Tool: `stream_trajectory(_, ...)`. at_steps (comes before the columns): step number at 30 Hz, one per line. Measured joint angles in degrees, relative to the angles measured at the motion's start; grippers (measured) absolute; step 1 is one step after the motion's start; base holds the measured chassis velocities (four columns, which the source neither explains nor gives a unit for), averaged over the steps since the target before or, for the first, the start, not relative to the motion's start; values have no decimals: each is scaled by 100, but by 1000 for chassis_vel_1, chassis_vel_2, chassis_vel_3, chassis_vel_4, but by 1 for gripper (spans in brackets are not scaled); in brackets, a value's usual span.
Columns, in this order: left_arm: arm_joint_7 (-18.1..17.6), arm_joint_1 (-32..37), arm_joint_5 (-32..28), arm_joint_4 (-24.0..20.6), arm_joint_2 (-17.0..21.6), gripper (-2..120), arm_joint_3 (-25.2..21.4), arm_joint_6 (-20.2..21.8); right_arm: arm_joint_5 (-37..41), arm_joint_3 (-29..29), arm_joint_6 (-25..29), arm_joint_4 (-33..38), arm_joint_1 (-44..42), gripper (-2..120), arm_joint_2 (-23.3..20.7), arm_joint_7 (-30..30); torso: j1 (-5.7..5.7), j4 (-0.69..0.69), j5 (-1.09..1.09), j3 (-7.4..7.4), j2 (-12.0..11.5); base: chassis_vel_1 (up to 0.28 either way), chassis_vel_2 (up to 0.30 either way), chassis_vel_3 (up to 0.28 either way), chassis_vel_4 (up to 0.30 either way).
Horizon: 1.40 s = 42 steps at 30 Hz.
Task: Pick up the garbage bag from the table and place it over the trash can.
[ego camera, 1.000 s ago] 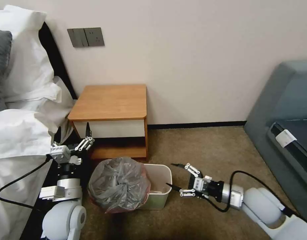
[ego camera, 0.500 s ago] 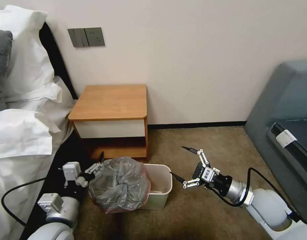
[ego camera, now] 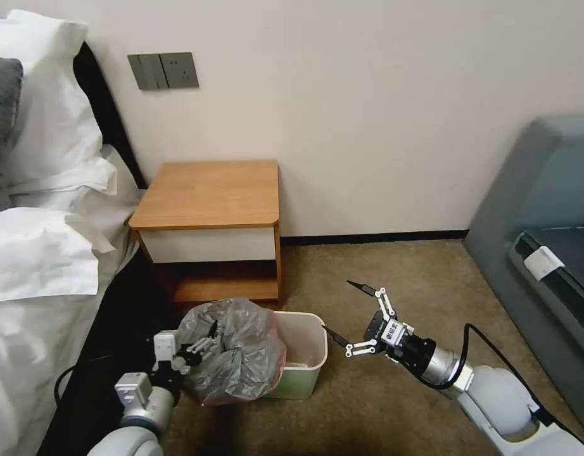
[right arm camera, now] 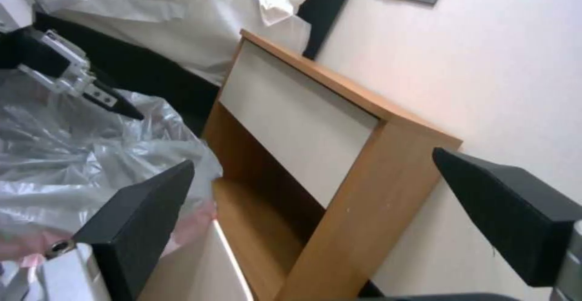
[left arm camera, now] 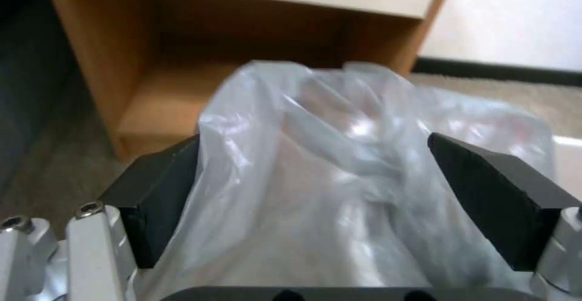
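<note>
- Left gripper [ego camera: 206, 339], head view: low at the left side of the garbage bag [ego camera: 232, 351], fingers spread against the crumpled plastic, not closed on it.
- Head view: bag sits bunched over the left end of the trash can [ego camera: 304, 354], on the carpet in front of the table [ego camera: 209, 193]; the can's right part is uncovered.
- Head view: right gripper [ego camera: 352, 313] hangs just right of the can, fingers wide apart, holding nothing.
- Left wrist view: bag [left arm camera: 339, 169] lies between the two dark pads [left arm camera: 161, 187], which stand wide; the table's lower shelf [left arm camera: 163, 105] is behind.
- Right wrist view: wide-set pads [right arm camera: 136, 219] frame the table [right arm camera: 339, 123]; bag [right arm camera: 91, 155] and left gripper [right arm camera: 115, 101] lie beyond.
</note>
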Motion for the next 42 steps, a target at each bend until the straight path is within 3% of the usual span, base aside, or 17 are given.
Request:
stream_trajectory(3, 1, 9, 4, -108, -43, 92, 18, 259, 4, 0, 16, -10, -3, 100, 9, 3, 0, 0, 0, 0, 0, 0, 0, 0, 0)
stream_trajectory(10, -61, 33, 262, -177, -118, 93, 41, 284, 6, 4, 38, -12, -23, 100, 15, 5, 0, 0, -1, 0, 0, 0, 0, 0, 0)
stream_trajectory(20, -156, 251, 699, -602, -235, 100, -84, -205, 3, -33, 44, -28, 11, 100, 78, 5, 0, 0, -1, 0, 0, 0, 0, 0, 0)
stream_trajectory(22, -117, 247, 514, -709, -234, 100, -61, -137, -2, -57, 30, -28, 37, 100, 90, 5, 0, 0, 0, 0, 0, 0, 0, 0, 0)
stream_trajectory(23, -88, 233, 293, -780, -233, 100, -6, 93, -7, -80, 17, -23, 58, 100, 105, 5, -1, 0, 0, 0, 0, 0, 0, 0, 0)
stream_trajectory(24, -73, 224, -62, -832, -231, 100, 43, 601, -14, -83, 15, -4, 54, 100, 115, 3, 0, 0, 0, 0, 0, 0, 0, 0, 0)
stream_trajectory(25, -73, 224, -62, -832, -231, 100, 43, 601, -14, -83, 15, -4, 54, 100, 115, 3, 0, 0, 0, 0, 0, 0, 0, 0, 0)
stream_trajectory(28, -97, 194, -304, -846, -253, 97, 50, 1148, -25, -30, 55, 15, -36, 100, 122, -7, 0, 0, -1, 0, 0, 0, 0, 0, 0)
stream_trajectory(32, -168, 64, -347, -714, -298, 95, 38, 1430, -38, 26, 141, 15, -145, 100, 158, -25, 0, 0, -1, 0, 0, 0, 0, 0, 0)
stream_trajectory(42, -376, -252, -260, -285, -411, 95, 35, 1430, -76, 67, 219, 53, -267, 100, 206, -34, 0, 0, -1, 0, 0, 0, 0, 0, 0)
